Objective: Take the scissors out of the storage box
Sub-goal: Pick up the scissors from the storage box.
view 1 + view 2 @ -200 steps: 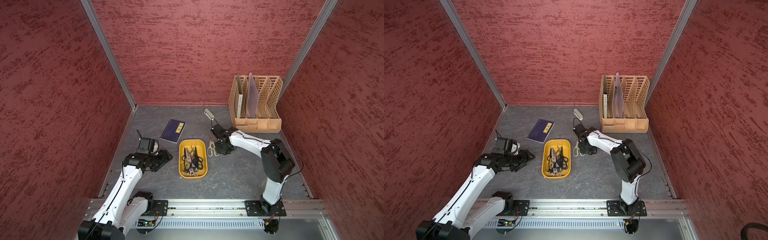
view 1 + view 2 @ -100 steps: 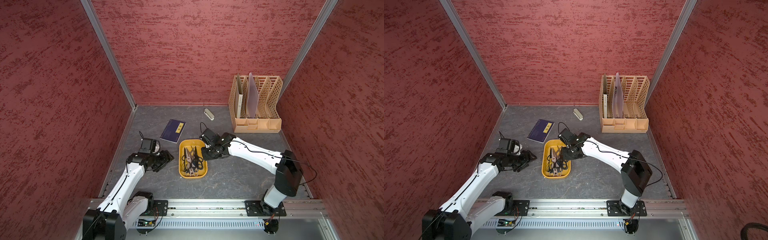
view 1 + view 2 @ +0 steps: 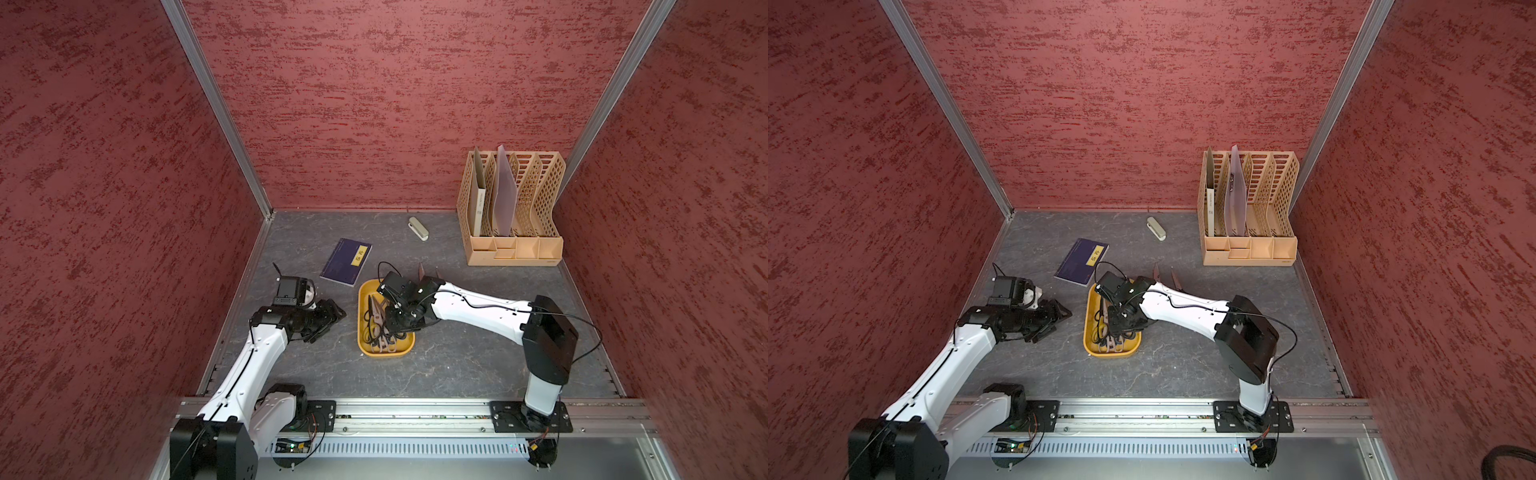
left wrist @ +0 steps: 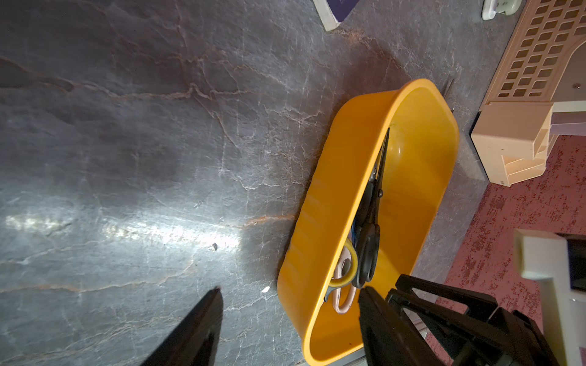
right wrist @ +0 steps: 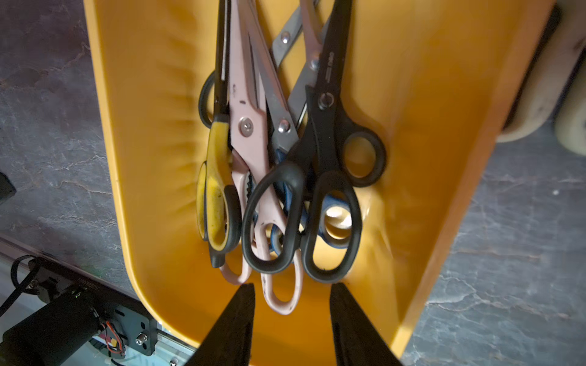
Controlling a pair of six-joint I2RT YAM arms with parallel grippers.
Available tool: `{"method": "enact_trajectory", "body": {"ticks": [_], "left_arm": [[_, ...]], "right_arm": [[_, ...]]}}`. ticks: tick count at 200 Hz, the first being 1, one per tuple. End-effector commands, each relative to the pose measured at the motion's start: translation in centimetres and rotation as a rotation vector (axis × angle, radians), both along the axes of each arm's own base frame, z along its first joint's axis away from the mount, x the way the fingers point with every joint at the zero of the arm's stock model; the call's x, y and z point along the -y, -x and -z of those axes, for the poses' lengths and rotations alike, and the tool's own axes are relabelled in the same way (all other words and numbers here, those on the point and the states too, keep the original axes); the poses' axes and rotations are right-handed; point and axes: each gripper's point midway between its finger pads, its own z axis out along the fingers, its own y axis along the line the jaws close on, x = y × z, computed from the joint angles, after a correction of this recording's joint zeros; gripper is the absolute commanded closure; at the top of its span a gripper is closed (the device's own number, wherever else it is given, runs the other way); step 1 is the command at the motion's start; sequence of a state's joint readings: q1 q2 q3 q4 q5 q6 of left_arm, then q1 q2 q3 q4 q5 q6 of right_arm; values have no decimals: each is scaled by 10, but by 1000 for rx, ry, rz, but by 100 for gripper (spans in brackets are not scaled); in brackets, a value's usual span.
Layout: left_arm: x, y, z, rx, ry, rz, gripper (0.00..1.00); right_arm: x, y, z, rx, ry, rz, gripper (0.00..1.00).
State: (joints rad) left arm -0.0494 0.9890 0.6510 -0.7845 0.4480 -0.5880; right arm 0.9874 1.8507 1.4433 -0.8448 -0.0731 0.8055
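So we're at the reach-in step. The right claw [image 5: 293, 288] hangs over the handle end of the box [image 3: 360, 320], jaws parted about halfway with nothing between them. The scissors [image 5: 279, 158] are mostly a tangled heap inside the box, handles pointing at the rail end: a black pair [image 5: 320, 177] on top, a pink pair [image 5: 250, 139] under it, and a yellow-handled pair [image 5: 215, 177] against the box's left wall. In both top views, two blade tips [image 3: 421, 269] poke out behind the right arm just past the box's far end, so I'd guess two pairs are out already.

Next move, as I see it: drop straight down and pinch one handle loop. The black pair looks easiest since it's on top. It needs a clean lift, because the loops overlap and could drag a neighbour along.

As for room, the box walls hem the heap in on both sides, so there's no sideways sweeping. The table just [image 3: 457, 361] right of the box already has scissors lying on it. The left claw [image 4: 290, 290] sits just left of the box, wide open and empty. A notebook [image 3: 347, 262] lies near the box's far left corner.
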Motion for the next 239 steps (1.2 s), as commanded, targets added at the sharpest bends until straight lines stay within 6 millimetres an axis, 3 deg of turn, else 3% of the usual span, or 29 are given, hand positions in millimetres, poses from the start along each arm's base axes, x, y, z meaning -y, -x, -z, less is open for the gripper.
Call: {"method": "enact_trajectory", "body": {"ticks": [1, 83, 169, 239], "left_arm": [[1, 1, -1, 19, 6, 17, 29], [-1, 1, -4, 35, -3, 9, 29], [-2, 1, -4, 35, -8, 7, 29], [-2, 2, -5, 38, -9, 6, 29]], "right_arm": [[-6, -12, -2, 42, 12, 34, 58], [-4, -13, 27, -2, 82, 68, 66], [-15, -12, 43, -21, 46, 57, 66], [-9, -11, 53, -33, 79, 68, 68]]}}
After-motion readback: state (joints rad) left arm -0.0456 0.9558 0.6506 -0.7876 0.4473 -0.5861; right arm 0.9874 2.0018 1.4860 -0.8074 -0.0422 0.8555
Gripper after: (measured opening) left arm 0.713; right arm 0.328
